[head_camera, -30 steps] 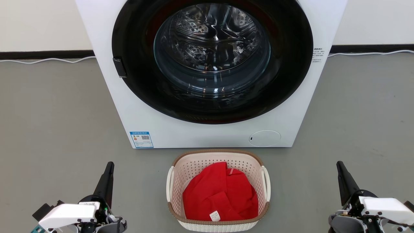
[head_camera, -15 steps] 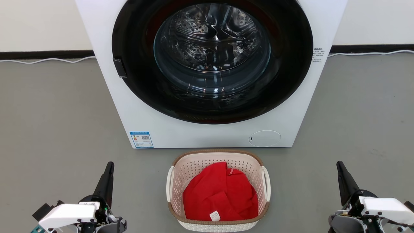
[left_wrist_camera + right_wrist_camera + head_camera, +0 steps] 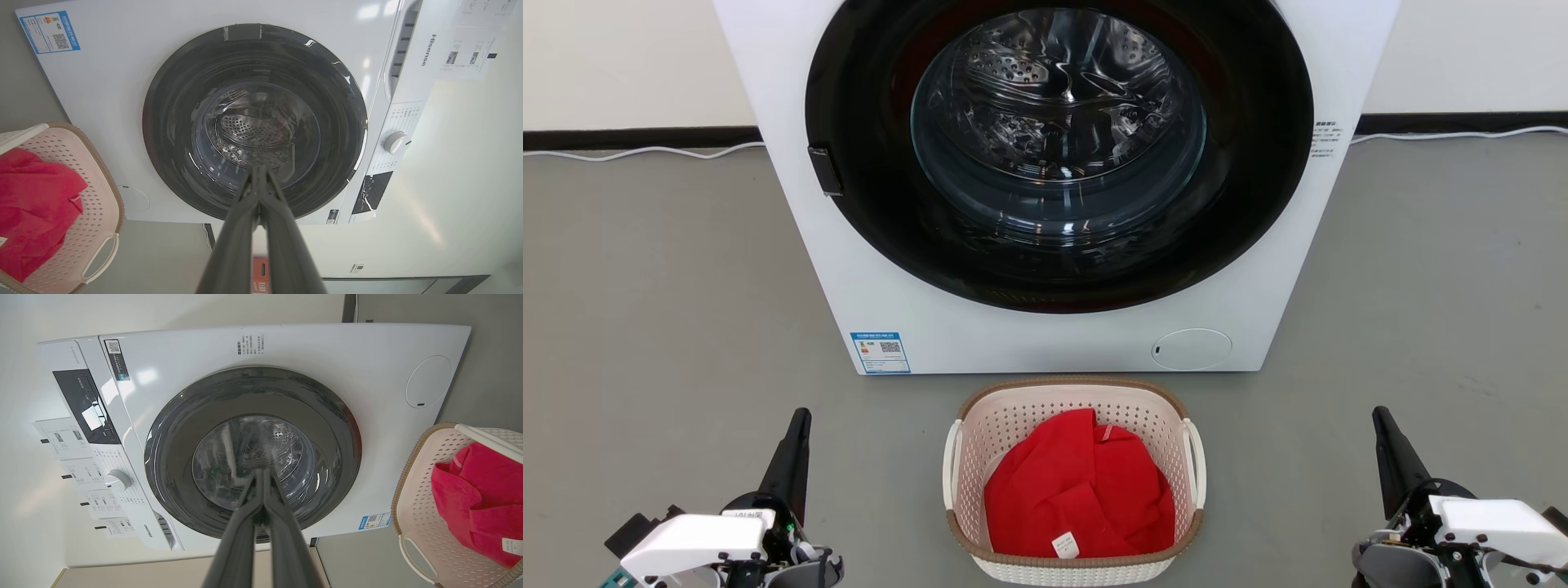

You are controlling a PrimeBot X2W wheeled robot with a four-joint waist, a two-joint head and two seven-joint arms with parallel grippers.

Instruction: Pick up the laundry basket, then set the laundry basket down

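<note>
The laundry basket (image 3: 974,441), cream-white and perforated with a brown woven-look rim and white side handles, stands on the grey floor just in front of the washing machine. A red cloth (image 3: 1078,494) lies inside it. Part of the basket (image 3: 96,196) shows at the lower left of the left wrist view and part of the basket (image 3: 425,522) at the lower right of the right wrist view. My left gripper (image 3: 800,416) is well to the basket's left, shut and empty. My right gripper (image 3: 1379,415) is well to its right, shut and empty. Both point toward the machine.
A white front-loading washing machine (image 3: 882,269) with a closed dark round door (image 3: 1058,147) stands directly behind the basket. A white cable (image 3: 645,152) runs along the dark skirting at the wall. Grey floor (image 3: 662,310) stretches on both sides of the machine.
</note>
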